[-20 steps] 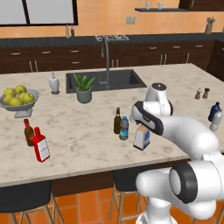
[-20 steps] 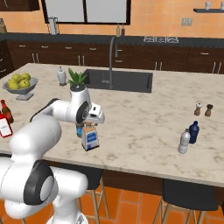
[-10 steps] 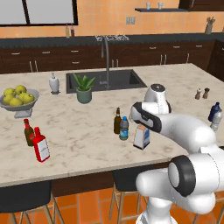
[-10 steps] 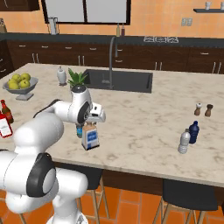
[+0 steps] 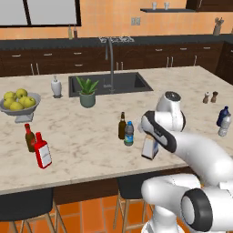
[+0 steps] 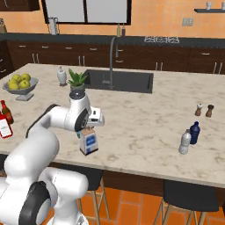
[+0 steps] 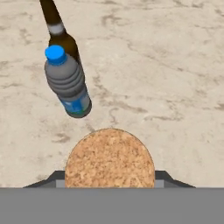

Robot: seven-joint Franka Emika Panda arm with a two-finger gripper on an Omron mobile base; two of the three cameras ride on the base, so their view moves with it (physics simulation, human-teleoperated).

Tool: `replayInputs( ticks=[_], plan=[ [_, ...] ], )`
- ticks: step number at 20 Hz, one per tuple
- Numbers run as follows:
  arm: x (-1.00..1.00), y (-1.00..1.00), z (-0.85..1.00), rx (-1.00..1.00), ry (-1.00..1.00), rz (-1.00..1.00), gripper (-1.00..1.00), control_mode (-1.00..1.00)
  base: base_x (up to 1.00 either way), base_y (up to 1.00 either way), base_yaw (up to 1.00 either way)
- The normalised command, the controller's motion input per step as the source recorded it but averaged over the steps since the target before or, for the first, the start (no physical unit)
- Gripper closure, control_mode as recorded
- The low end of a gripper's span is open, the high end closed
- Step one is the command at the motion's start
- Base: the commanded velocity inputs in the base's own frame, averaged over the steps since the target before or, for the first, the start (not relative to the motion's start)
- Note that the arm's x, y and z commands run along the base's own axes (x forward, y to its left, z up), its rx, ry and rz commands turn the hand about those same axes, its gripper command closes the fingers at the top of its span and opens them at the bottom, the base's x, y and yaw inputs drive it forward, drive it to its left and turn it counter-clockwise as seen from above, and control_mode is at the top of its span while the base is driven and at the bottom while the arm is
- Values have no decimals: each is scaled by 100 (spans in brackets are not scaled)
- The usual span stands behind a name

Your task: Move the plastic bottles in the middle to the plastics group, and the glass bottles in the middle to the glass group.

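Gripper [image 6: 89, 128] directly over the cork bottle [image 6: 89, 141] at the counter's [image 6: 145, 132] near edge; its fingers are clamped on it. Water bottle [image 5: 129, 134] and brown bottle [image 5: 122, 126] stand just beside it, touching each other.

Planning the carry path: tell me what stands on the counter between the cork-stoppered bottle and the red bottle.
In the left base view, the water bottle and slim brown bottle stand beside the cork-stoppered bottle; beyond them, bare counter to the red bottle.

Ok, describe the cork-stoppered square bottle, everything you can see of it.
The squarish clear bottle is held in the gripper at the marble island counter near its front edge. It carries a blue-and-white label and a round tan cork stopper. The gripper sits directly over its top. The water bottle stands apart, beside it.
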Motion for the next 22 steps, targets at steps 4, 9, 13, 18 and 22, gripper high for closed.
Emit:
replayInputs(
  ticks=[4, 9, 13, 18, 22],
  plan=[
    [-61, 53, 20, 0, -2, 0, 100, -100, 0, 0, 0],
    [-35, 93, 6, 0, -11, 0, 100, -100, 0, 0, 0],
    [-5, 100, 3, 0, -11, -1, 100, -100, 0, 0, 0],
    [0, 100, 4, 0, -3, 0, 100, -100, 0, 0, 0],
    [2, 100, 14, 0, 0, 0, 100, -100, 0, 0, 0]
  ],
)
